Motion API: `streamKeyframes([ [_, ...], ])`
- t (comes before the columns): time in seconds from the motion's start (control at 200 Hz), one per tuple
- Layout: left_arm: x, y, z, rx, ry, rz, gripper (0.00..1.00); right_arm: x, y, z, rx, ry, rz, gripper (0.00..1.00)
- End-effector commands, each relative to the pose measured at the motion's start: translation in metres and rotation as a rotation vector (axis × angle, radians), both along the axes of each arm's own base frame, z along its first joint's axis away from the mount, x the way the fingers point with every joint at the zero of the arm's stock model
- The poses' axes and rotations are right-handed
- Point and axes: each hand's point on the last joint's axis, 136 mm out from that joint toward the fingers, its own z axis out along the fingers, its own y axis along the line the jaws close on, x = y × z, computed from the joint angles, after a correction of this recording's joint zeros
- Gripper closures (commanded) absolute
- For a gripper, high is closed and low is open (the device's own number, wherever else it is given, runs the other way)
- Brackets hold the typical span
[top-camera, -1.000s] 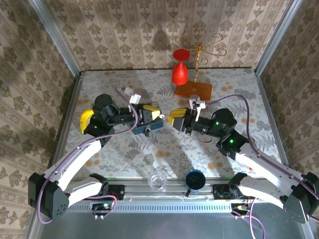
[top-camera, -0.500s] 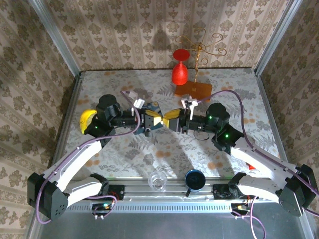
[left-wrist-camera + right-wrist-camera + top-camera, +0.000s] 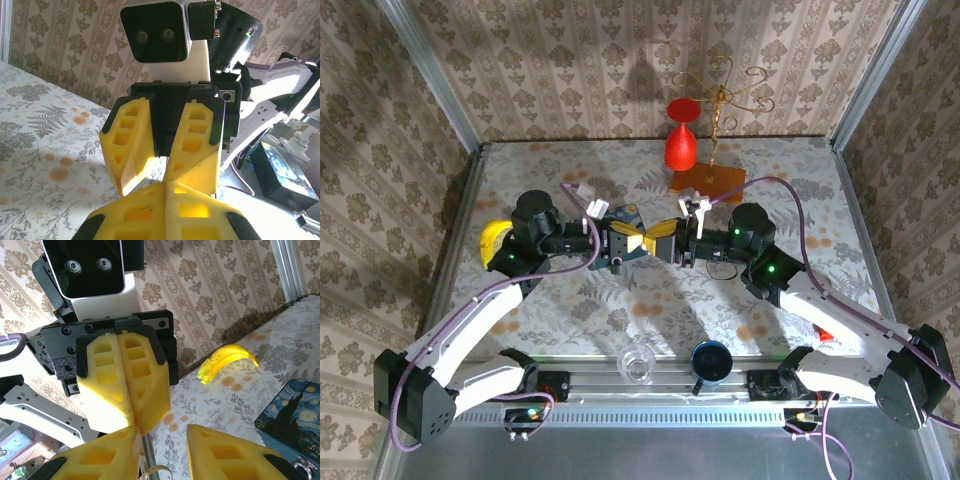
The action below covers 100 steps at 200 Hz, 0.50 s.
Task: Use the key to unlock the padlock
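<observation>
My left gripper [image 3: 631, 241] is shut, its yellow fingers pressed flat together [image 3: 165, 184]. From its tips [image 3: 137, 426] a thin silvery shank with a wire ring, the key [image 3: 148, 452], sticks out toward the right gripper. My right gripper [image 3: 656, 240] faces it tip to tip and stands open [image 3: 162, 432]; the key lies between its fingers, against the inner face of the left one. The blue swirl-painted tin [image 3: 623, 222] lies under the left gripper. A small dark padlock [image 3: 618, 264] sits at the tin's near edge.
A banana [image 3: 492, 240] lies at the left. A red goblet [image 3: 681, 145] hangs upside down on a gold wire stand [image 3: 720, 95] with an orange base at the back. A clear glass [image 3: 637, 364] and a dark blue cup [image 3: 710, 361] stand by the near rail.
The right arm has swung left until its fingers meet the left gripper's tips above the tin. The left gripper has barely moved and stays shut.
</observation>
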Motion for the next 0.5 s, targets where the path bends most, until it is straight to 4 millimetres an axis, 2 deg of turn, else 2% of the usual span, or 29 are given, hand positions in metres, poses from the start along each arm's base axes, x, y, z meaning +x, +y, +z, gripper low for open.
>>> streamKeyframes([
  [0.0,-0.006,0.004,0.019,-0.035,-0.07,-0.01,1.0,-0.006,0.002,0.004,-0.007,-0.019,0.028,0.7],
  [0.495,0.004,0.006,0.022,-0.049,-0.072,0.038,1.0,-0.015,0.002,0.005,0.005,-0.028,0.07,0.66],
])
